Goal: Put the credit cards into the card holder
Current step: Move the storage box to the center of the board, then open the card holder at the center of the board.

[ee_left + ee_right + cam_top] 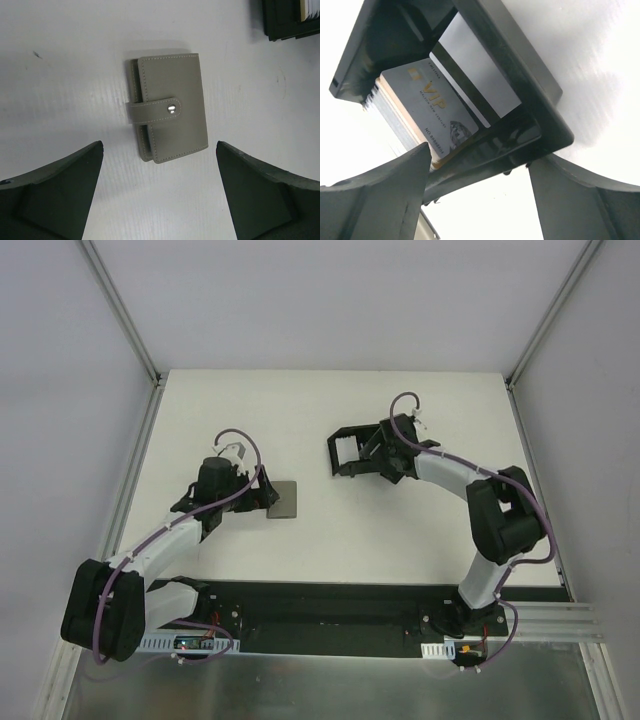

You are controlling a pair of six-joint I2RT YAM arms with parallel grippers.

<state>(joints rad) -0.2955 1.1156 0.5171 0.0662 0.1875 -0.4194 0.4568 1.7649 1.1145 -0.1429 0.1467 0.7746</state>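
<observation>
L gripper [159, 150] gapes empty over shut card holder [167, 112]; R gripper [479, 157], also open w/ nothing, should pinch 1 of credit cards [432, 107] squarely.

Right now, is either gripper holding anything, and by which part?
Nothing held. Left gripper open over the closed card holder; right gripper open at the tray of credit cards.

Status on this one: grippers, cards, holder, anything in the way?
Left gripper open over card holder. Right gripper open at black tray; credit cards stacked inside, none held. In the way: tab snapped shut.
</observation>
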